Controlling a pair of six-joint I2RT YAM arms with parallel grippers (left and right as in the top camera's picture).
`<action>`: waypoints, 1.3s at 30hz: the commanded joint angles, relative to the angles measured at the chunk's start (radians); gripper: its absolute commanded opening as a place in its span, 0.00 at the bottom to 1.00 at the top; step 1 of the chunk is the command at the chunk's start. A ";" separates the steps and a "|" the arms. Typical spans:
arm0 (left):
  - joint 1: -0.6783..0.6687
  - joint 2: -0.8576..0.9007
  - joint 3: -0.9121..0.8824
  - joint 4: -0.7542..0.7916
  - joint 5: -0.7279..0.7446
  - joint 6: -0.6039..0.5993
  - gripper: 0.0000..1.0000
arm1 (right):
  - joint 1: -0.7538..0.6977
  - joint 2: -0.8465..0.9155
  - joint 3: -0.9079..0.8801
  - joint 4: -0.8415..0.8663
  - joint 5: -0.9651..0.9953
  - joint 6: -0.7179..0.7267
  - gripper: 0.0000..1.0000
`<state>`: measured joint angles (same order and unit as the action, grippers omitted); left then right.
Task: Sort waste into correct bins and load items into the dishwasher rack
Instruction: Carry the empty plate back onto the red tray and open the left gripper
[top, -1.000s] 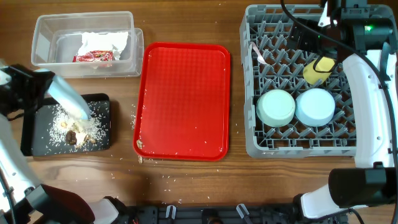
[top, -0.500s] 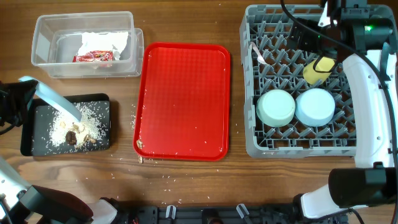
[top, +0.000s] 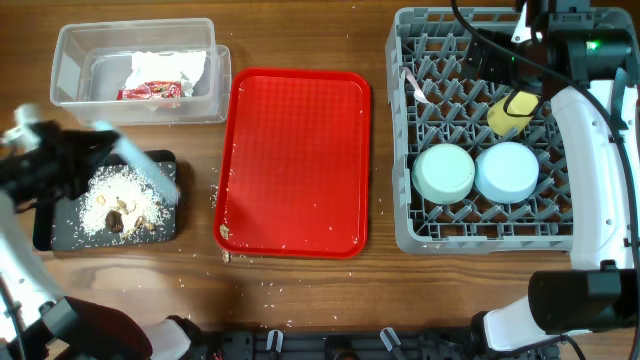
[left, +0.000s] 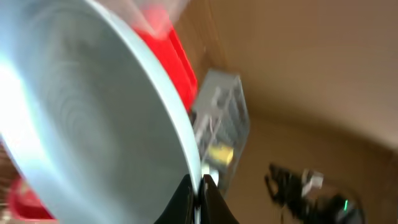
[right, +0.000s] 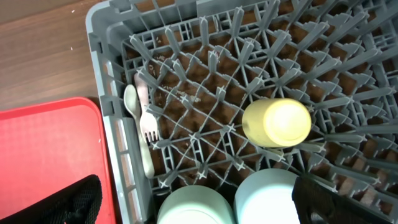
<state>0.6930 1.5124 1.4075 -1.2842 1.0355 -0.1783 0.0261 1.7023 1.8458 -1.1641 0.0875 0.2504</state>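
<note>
Light blue plate (left: 93, 124) is gripped at its rim by the left pincer (left: 199, 190), clamped tight. It is held tilted above the black tray (top: 45, 225), likely so crumbs (top: 110, 195) are shed there. Right pincer (right: 199, 202) is spread wide, empty, above the dishwasher rack (right: 99, 62).

Brown wood-grain table (top: 450, 300), evenly lit. Left wrist view: blurred tan backdrop (left: 311, 62), wall or ceiling unclear.
</note>
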 joint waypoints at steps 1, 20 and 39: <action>-0.199 -0.035 0.011 -0.031 0.014 0.039 0.04 | -0.001 0.009 -0.002 0.003 0.016 0.014 1.00; -1.282 0.233 0.011 0.438 -1.152 -0.548 0.37 | -0.001 0.009 -0.002 0.003 0.016 0.014 1.00; -0.641 0.027 0.012 0.102 -1.168 -0.540 1.00 | 0.040 0.014 -0.002 0.172 -0.653 0.030 1.00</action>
<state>-0.0319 1.5444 1.4147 -1.1580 -0.1230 -0.7166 0.0254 1.7023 1.8446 -1.0348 -0.1825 0.3740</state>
